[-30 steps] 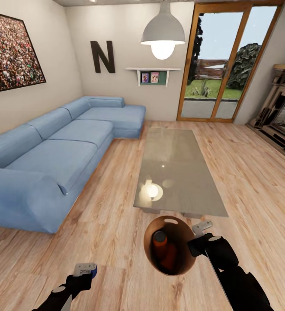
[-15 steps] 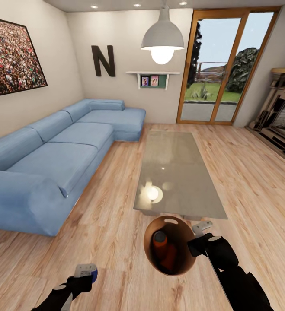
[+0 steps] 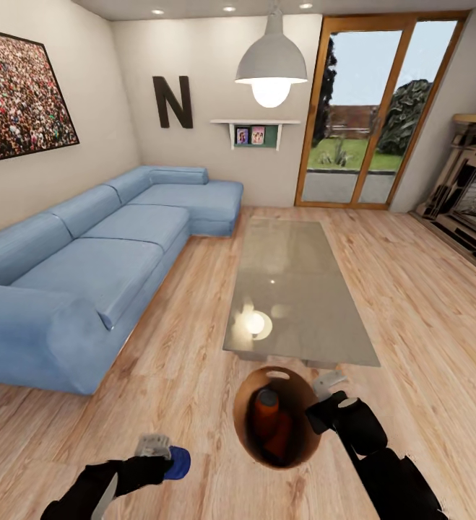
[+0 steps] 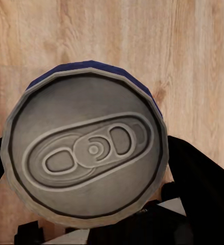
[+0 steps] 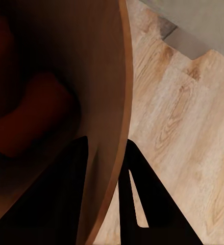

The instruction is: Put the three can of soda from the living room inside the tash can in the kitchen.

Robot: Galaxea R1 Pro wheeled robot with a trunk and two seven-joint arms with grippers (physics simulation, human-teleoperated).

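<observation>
Your left arm is cut off by the lower edge of the head view, and much of the dark blue soda can (image 3: 176,464) is masked by the left gripper (image 3: 156,455), which is closed around it. In the left wrist view you see the can's silvery grey end (image 4: 86,149) face on — pull tab and oval opening plain, a thin blue rim of its body above — with the black fingers (image 4: 201,184) pressed at its sides over the wood plank floor (image 4: 193,61).

The trash can (image 3: 246,404) hangs at your right gripper (image 3: 323,404), its copper-brown inside turned toward the head camera and its oval handle cutout (image 3: 277,375) at the far rim. Two orange soda cans lie inside it: one (image 3: 265,415) shows its grey end, the other (image 3: 279,432) is mostly shadowed. In the right wrist view the fingers (image 5: 142,199) straddle the bin's wall (image 5: 123,92) — one inside, one outside — clamped on the rim; the cans there are only dim reddish shapes.

Beyond stand the glass table (image 3: 295,289), the blue corner sofa (image 3: 100,260) and the wood-framed glass doors (image 3: 378,108). The fireplace (image 3: 472,202) is cropped at the right edge.
</observation>
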